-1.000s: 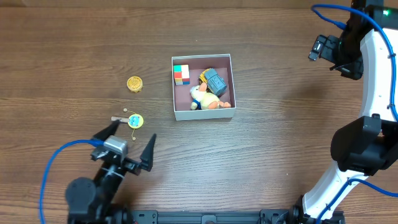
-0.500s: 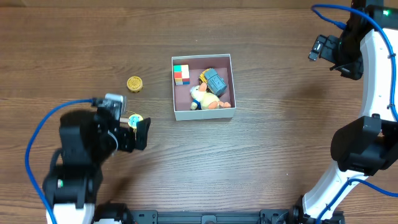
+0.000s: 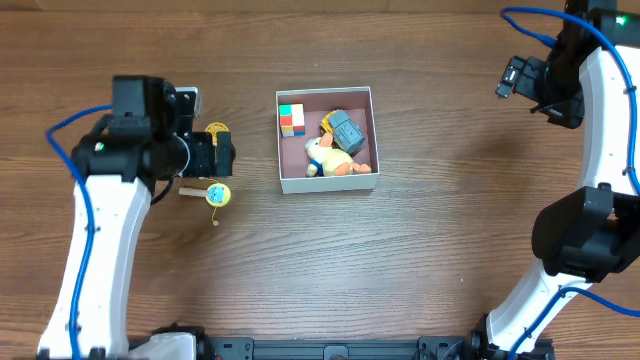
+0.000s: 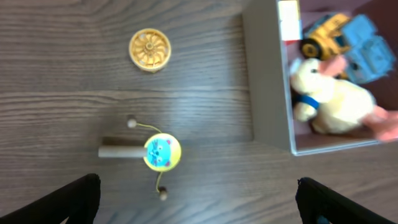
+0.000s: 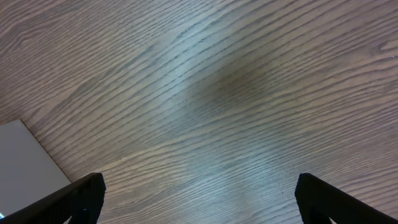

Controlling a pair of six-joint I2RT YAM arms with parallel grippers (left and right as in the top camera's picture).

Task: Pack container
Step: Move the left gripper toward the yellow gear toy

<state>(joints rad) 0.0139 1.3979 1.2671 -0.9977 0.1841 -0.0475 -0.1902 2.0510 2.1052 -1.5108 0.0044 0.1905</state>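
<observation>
Container [image 4: 268,74] right of released left pincer [image 4: 198,200], not touching; right pincer [image 5: 199,199] also released, empty.

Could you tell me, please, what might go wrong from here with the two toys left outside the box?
The small yellow drum toy with a wooden stick has two beads on thin strings; the open left pincer might catch only a bead, leaving it dangling. The flat gold ribbed disc lies low, so a grasp may scrape the wooden table. The white-walled square container is already crowded, so a drop could bounce out.
</observation>
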